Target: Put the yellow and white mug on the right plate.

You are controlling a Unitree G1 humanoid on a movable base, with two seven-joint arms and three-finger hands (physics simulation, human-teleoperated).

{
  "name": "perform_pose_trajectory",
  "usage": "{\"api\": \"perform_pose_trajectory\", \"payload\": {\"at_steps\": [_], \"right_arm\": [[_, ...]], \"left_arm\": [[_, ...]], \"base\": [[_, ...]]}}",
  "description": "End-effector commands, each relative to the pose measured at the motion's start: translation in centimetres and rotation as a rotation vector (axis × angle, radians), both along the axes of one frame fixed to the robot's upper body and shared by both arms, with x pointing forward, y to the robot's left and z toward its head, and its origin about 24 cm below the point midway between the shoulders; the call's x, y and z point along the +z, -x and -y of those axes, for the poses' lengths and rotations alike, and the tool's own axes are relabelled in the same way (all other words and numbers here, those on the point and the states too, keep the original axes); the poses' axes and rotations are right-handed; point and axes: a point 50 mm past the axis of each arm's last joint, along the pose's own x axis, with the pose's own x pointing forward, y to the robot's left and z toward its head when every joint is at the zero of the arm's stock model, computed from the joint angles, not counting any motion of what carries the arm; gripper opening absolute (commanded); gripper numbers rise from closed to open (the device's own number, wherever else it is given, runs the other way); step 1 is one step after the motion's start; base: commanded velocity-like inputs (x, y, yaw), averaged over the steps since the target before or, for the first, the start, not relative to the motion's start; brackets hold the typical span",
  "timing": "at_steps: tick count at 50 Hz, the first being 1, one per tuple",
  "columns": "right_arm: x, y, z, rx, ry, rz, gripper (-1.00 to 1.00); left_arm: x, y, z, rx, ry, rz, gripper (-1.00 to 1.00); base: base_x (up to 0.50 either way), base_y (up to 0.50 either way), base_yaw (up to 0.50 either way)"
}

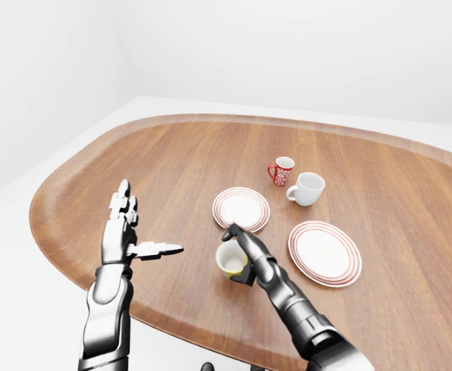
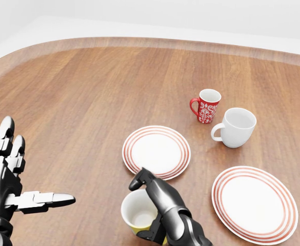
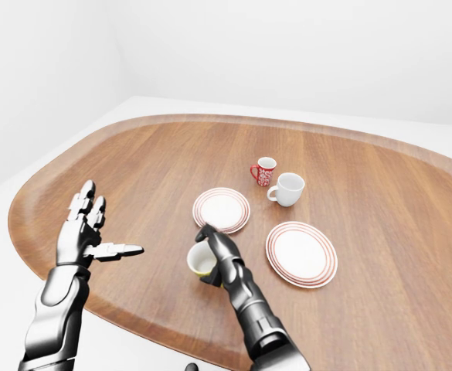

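Low in the head view's centre, the right hand (image 2: 157,205) has its fingers wrapped round the yellow and white mug (image 2: 139,211), so the grasp looks made; next, I judge, it must carry the mug rightward to the right plate (image 2: 255,203), while the left hand (image 2: 8,177) hovers spread wide at lower left.

A red mug (image 2: 207,105) stands just beside a white mug (image 2: 235,127) near the top right of the head view. Left of them, lower, a striped plate (image 2: 156,152) lies on the wooden table (image 2: 88,92).
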Motion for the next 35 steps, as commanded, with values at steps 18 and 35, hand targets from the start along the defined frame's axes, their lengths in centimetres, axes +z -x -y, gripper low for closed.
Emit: {"api": "perform_pose_trajectory", "payload": {"at_steps": [18, 35], "right_arm": [[4.8, -3.2, 3.8, -0.109, -0.079, 0.109, -1.0], [5.0, -5.2, 8.0, -0.213, -0.051, 0.121, -1.0]], "left_arm": [[0.0, 0.0, 0.0, 0.001, 0.0, -0.001, 1.0], [0.1, 0.0, 0.0, 0.0, -0.004, 0.005, 1.0]], "base": [[0.0, 0.0, 0.0], [0.0, 0.0, 0.0]]}}
